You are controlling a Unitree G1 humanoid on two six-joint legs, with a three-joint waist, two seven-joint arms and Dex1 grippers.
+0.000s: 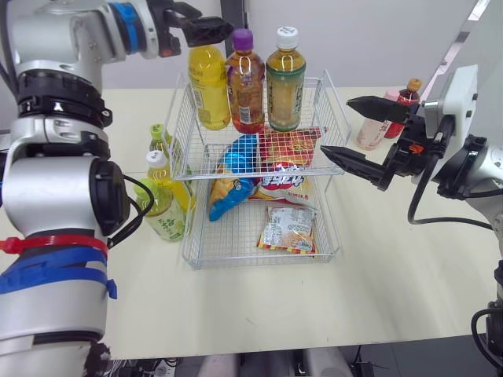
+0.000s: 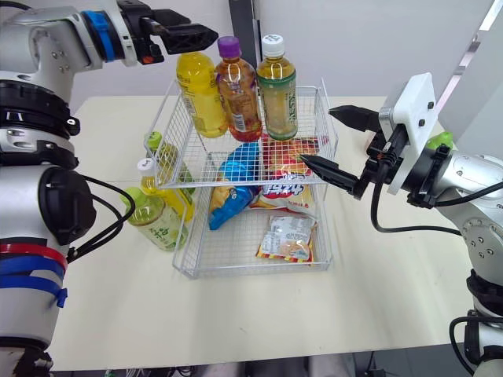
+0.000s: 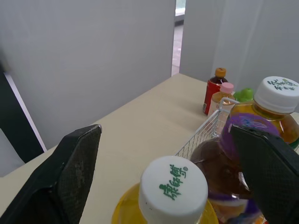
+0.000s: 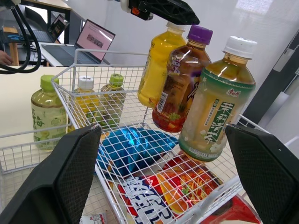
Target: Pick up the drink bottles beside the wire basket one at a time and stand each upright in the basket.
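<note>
One yellow bottle [image 1: 209, 88] stands just below left tool [image 1: 214, 23].

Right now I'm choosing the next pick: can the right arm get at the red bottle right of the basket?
Probably yes: the open right pincer hangs before the red bottle, outside the wire basket; a pink-capped bottle stands close beside it.

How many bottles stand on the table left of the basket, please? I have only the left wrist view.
Observer: Three, upright: a far green-cap bottle, a white-cap bottle, a near green-cap bottle.
Operator: Thank you. Is the right tool free?
Observer: Yes; the right tool is open and empty, right of the basket.
Operator: What else is in the basket?
Observer: A snack pack lies flat on its floor.
</note>
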